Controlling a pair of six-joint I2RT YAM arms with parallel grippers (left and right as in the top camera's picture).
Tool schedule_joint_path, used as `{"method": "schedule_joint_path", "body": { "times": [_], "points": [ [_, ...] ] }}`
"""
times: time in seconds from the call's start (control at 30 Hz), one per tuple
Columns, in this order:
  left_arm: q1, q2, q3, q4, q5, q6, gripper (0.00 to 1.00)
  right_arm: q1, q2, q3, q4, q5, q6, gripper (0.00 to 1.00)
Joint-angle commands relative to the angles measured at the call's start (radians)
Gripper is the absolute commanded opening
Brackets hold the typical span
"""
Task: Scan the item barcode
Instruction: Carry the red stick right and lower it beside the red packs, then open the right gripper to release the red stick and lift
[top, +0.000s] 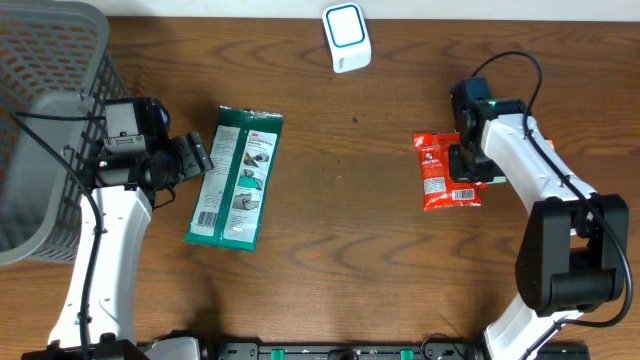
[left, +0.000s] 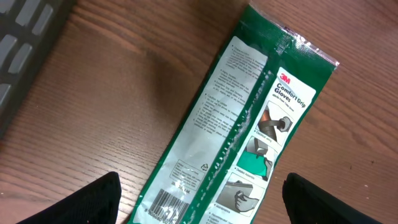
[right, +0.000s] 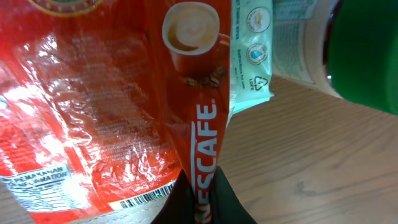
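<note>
A red Nescafe pouch (top: 438, 172) is at the right of the table, and my right gripper (top: 466, 163) is shut on a separate Nescafe stick above it. In the right wrist view the pouch (right: 93, 106) fills the left half, my right gripper (right: 202, 200) pinches the Nescafe-lettered stick, and a barcode (right: 140, 198) shows near the bottom. A white and blue scanner (top: 346, 36) stands at the back centre. My left gripper (top: 196, 156) is open beside a green glove pack (top: 236, 180). In the left wrist view the pack (left: 249, 124) lies between the black fingers (left: 93, 202), its barcode (left: 166, 210) at the bottom edge.
A grey wire basket (top: 45, 110) takes up the far left of the table, and its corner (left: 25, 31) shows in the left wrist view. A blurred green shape (right: 367, 56) fills the top right of the right wrist view.
</note>
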Motion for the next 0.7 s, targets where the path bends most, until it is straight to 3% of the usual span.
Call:
{"method": "schedule_joint_path", "body": {
  "times": [0.0, 0.17, 0.67],
  "points": [
    [0.002, 0.000, 0.006, -0.002, -0.010, 0.021, 0.84, -0.002, -0.009, -0.039, 0.046, 0.018, -0.075, 0.12],
    [0.002, 0.000, 0.006, -0.002, -0.010, 0.021, 0.84, -0.002, -0.009, -0.064, 0.084, 0.029, -0.085, 0.43],
    [0.002, 0.000, 0.006, -0.002, -0.010, 0.021, 0.84, 0.002, -0.053, -0.023, 0.043, 0.005, -0.051, 0.58]
  ]
}}
